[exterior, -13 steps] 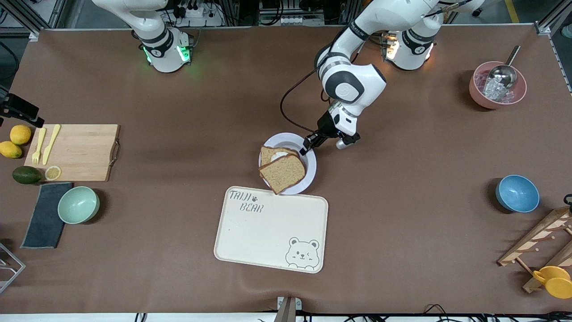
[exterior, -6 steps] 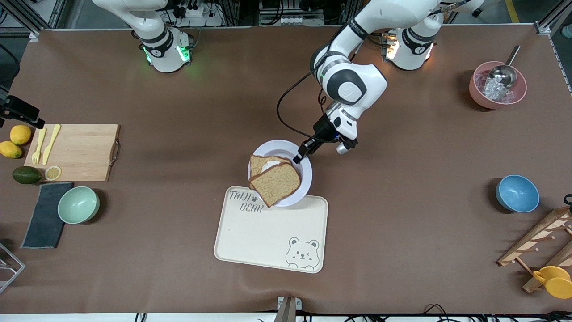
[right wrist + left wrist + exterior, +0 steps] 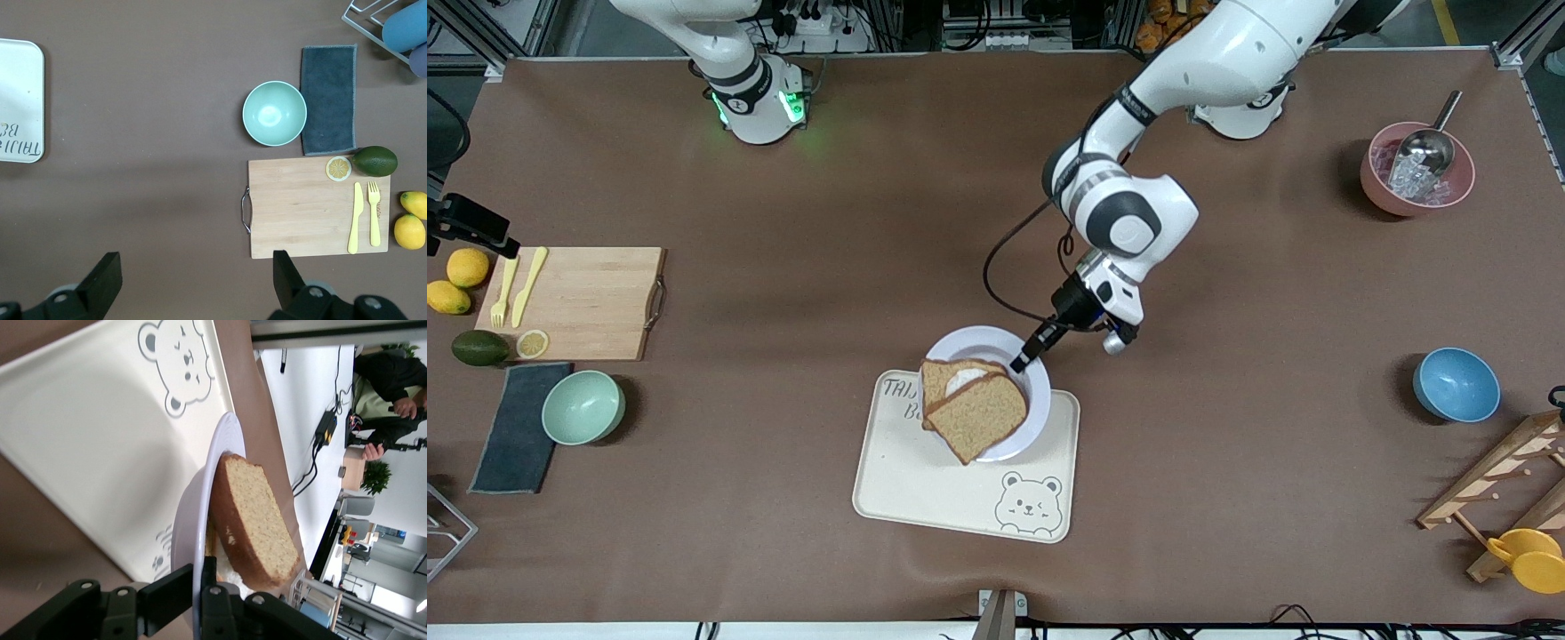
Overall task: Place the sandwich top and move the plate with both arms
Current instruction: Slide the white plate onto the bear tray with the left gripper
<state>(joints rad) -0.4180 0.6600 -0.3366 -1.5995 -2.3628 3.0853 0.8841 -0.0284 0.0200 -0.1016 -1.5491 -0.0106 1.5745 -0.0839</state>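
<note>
**Plate held by its rim over the bear tray**

The left gripper (image 3: 1021,360) is clamped on the rim of the plate (image 3: 965,342), at the edge that faces the robots; in the left wrist view its black fingers (image 3: 167,593) pinch the pale rim (image 3: 200,520) from both sides. The plate is over the middle of the edge of the cream bear-printed tray (image 3: 925,498) farthest from the front camera – the printed lettering is partly covered – while the part of its rim near the gripper reaches out past the tray's edge over the brown table (image 3: 1227,400). The plate is held clear above the tray, not resting on it.

On the plate the sandwich top (image 3: 976,414) lies askew on the bread slice with egg (image 3: 951,378), whose white shows at the uncovered end. One corner of the sandwich top reaches past the plate's rim on the side nearer the front camera.

The right gripper (image 3: 193,280) waits high over the right arm's end of the table, fingers spread wide and holding nothing – below it are a mint bowl (image 3: 274,113), a grey cloth (image 3: 327,99) and a wooden cutting board (image 3: 300,207).
</note>
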